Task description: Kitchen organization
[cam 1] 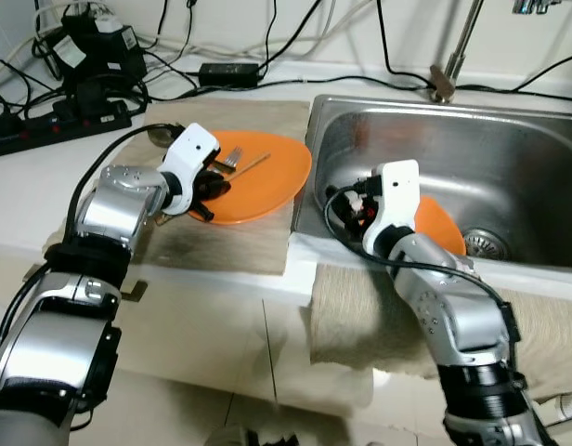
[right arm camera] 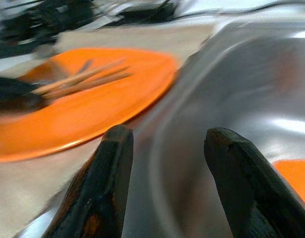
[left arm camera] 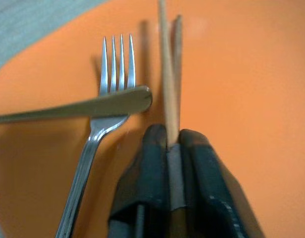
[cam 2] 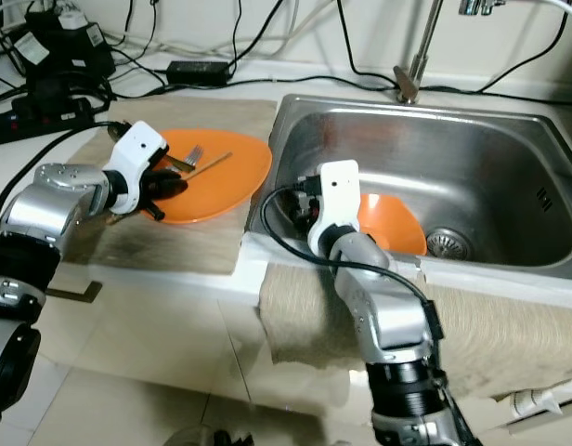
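An orange plate (cam 1: 272,181) lies on a beige mat left of the sink. On it rest a fork (left arm camera: 115,64), a metal handle (left arm camera: 83,106) lying across the fork, and two wooden chopsticks (left arm camera: 166,74). My left gripper (left arm camera: 173,136) is low over the plate's near side, shut on the chopsticks' ends. My right gripper (right arm camera: 165,136) is open with nothing between its fingers, above the steel sink (cam 1: 518,158) near its left rim. An orange dish (cam 1: 441,228) lies on the sink floor just right of that gripper.
Power strips, adapters and cables (cam 1: 63,111) crowd the counter's back left. The faucet (cam 1: 448,65) rises behind the sink, and the drain (cam 1: 486,243) sits past the orange dish. A beige towel (cam 1: 360,316) hangs over the counter front.
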Motion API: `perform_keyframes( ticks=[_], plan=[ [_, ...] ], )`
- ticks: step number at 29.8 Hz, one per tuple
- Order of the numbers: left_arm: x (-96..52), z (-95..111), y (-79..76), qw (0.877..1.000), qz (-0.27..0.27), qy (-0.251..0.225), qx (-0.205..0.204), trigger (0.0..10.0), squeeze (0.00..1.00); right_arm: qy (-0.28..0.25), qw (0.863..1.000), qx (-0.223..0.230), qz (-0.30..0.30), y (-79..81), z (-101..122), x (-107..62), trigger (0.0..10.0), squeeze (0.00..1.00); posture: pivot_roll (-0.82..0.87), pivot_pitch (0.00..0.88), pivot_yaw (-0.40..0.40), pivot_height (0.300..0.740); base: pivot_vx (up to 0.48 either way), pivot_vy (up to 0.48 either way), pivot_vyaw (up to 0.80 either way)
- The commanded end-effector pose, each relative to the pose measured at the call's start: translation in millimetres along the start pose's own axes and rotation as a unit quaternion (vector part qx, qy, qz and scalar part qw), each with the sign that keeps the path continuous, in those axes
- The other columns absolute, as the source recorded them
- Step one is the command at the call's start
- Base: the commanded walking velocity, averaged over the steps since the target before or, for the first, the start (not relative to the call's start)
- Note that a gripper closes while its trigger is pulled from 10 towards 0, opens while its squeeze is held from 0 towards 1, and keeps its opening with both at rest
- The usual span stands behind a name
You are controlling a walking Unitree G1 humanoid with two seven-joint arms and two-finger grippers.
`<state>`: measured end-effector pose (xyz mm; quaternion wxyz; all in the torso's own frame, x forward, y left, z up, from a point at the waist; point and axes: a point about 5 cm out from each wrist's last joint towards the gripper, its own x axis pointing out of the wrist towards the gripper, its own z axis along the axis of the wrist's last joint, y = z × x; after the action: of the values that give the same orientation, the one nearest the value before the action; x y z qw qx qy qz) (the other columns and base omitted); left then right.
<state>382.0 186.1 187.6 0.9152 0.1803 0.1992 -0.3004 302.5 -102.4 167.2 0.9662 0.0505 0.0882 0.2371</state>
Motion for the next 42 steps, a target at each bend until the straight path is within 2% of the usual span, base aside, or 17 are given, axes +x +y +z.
perform_keyframes(
  ticks=[1,10,13,17,22,31,35,42],
  plan=[
    [0.8,6,0.1,1.0,-0.001,-0.018,-0.01,0.0,0.0,-0.002,0.999,0.015,0.051,7.8,10,-2.4,10.0,0.0,0.03,0.0,0.054,0.74,0.0,0.0,0.0],
    [-0.5,22,-2.3,0.997,-0.002,-0.07,-0.022,0.0,0.0,-0.016,0.995,0.053,0.078,9.0,16,-2.5,10.0,0.0,0.03,0.001,0.05,0.74,0.0,0.0,0.0],
    [-4.3,30,-1.7,0.995,-0.004,-0.095,-0.03,0.0,0.0,-0.025,0.991,0.081,0.101,13.8,19,-2.5,10.0,0.0,0.03,0.002,0.05,0.74,0.0,0.0,0.0],
    [-6.7,34,-2.3,0.993,-0.01,-0.109,-0.039,0.0,0.0,-0.03,0.987,0.098,0.125,18.2,23,-4.2,10.0,0.0,0.04,0.004,0.05,0.74,0.0,0.0,0.0],
    [-13.3,39,-9.3,0.986,-0.044,-0.147,-0.06,0.0,0.0,-0.028,0.98,0.115,0.158,21.9,26,-8.1,10.0,0.0,0.04,0.007,0.051,0.74,0.0,0.0,0.0],
    [-19.1,41,-18.5,0.979,-0.078,-0.171,-0.079,0.0,0.0,-0.026,0.977,0.133,0.163,22.4,27,-7.8,10.0,0.0,0.04,0.009,0.051,0.74,0.0,0.0,0.0],
    [-25.9,45,-25.0,0.97,-0.112,-0.195,-0.091,0.0,0.0,-0.025,0.976,0.14,0.163,21.6,27,-7.9,10.0,0.0,0.04,0.01,0.051,0.74,0.0,0.0,0.0],
    [-30.9,41,-34.0,0.963,-0.142,-0.205,-0.098,0.0,0.0,-0.024,0.976,0.148,0.156,19.1,27,-6.5,10.0,0.0,0.04,0.011,0.049,0.74,0.0,0.0,0.0]
  ],
)
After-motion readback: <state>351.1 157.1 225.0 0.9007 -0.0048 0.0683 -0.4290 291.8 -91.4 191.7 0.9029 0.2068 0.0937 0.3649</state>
